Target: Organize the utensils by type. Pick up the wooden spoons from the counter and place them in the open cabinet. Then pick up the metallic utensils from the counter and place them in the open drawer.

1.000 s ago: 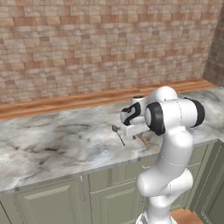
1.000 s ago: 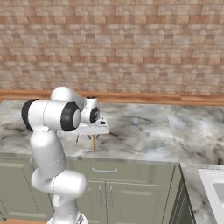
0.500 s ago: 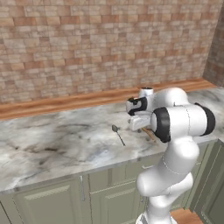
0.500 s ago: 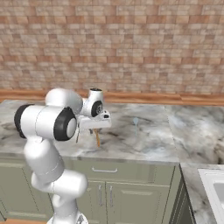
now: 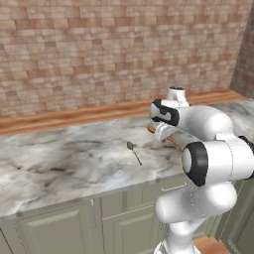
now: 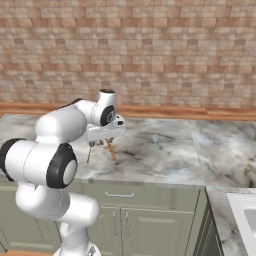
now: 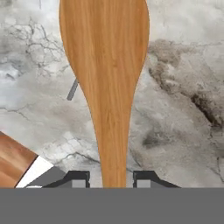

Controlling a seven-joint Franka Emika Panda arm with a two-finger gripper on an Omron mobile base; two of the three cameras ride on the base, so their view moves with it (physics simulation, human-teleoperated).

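Wooden spoon point(image 7: 107, 83) sits in the gripper point(image 7: 111, 178), its handle squeezed between the two dark finger tips point(image 7: 78, 178), which stand partly closed on it; its wide brown bowl points away from the hand, over the marble counter point(image 7: 183, 87); in the right base view the spoon point(image 6: 110, 149) hangs slanted under the gripper point(image 6: 106, 141), just above the counter point(image 6: 190, 145); a thin grey metal spoon point(image 5: 134, 152) lies flat on the counter point(image 5: 64, 158), near the gripper point(image 5: 163, 135) but apart from it.
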